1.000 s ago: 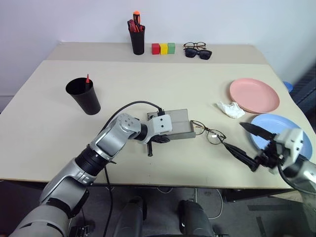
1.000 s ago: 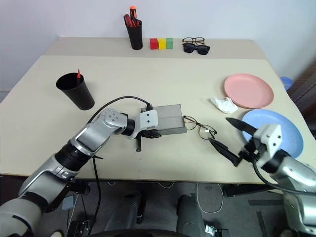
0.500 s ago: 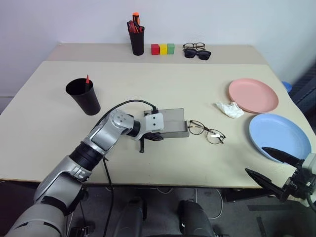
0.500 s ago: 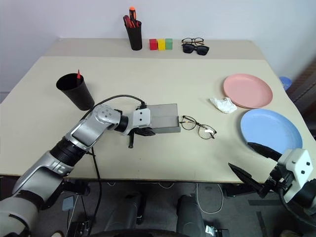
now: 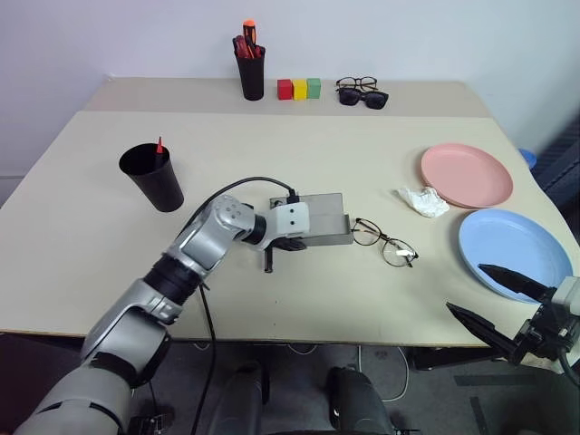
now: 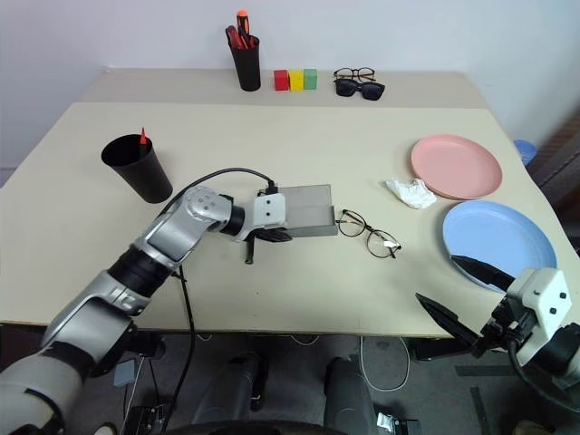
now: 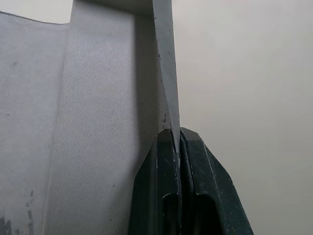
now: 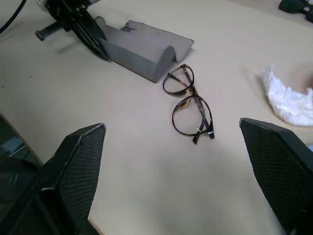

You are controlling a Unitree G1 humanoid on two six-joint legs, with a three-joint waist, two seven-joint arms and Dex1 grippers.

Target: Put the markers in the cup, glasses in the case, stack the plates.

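Note:
The grey case (image 5: 322, 217) lies mid-table with its hollow showing in the right wrist view. My left gripper (image 5: 288, 242) is shut on its thin edge (image 7: 166, 98). The wire-rimmed glasses (image 5: 385, 243) lie folded on the table, just right of the case, lenses (image 8: 188, 105) flat. My right gripper (image 5: 464, 288) hangs open and empty over the table's front right edge, beside the blue plate (image 5: 512, 252). The pink plate (image 5: 466, 175) lies behind the blue one, apart from it. A red marker's tip (image 5: 159, 145) sticks out of the black cup (image 5: 152, 177) at the left.
A crumpled white tissue (image 5: 422, 201) lies between the glasses and the pink plate. At the back edge stand a black pen holder (image 5: 252, 72) with red and orange pens, three coloured blocks (image 5: 300, 88) and two more pairs of glasses (image 5: 362, 94).
My right gripper has drawn back from beside the glasses to the table's front right edge, still open. The left gripper keeps its pinch on the case.

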